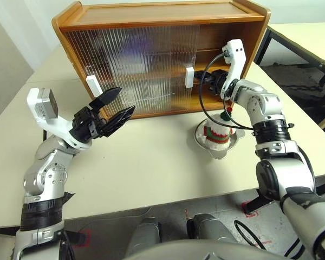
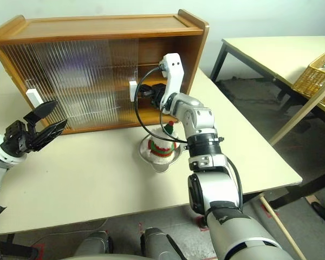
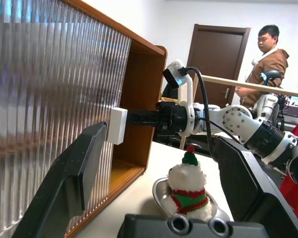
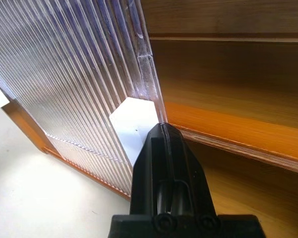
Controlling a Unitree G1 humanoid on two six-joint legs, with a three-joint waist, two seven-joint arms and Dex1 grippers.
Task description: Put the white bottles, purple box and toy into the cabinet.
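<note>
the cabinet (image 1: 151, 16) is showing glossy honey wood, its sliding doors (image 1: 130, 65) ribbed translucent plastic (white matt handles); the toy (image 3: 187, 186) is looking fluffy.

A pale cream table (image 1: 151, 162) carries a silver metal bowl (image 1: 231, 145) near its right side; a second cream table (image 2: 271, 51) on dark legs stands well apart, bearing a wicker basket (image 2: 314, 76); a person in a brown jacket (image 3: 268, 59) stands by a dark door (image 3: 216, 59).

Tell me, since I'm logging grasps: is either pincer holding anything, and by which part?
Nothing is held. The left pincer hangs open; the right pincer, shut, presses its tips against the sliding door's white handle.
</note>
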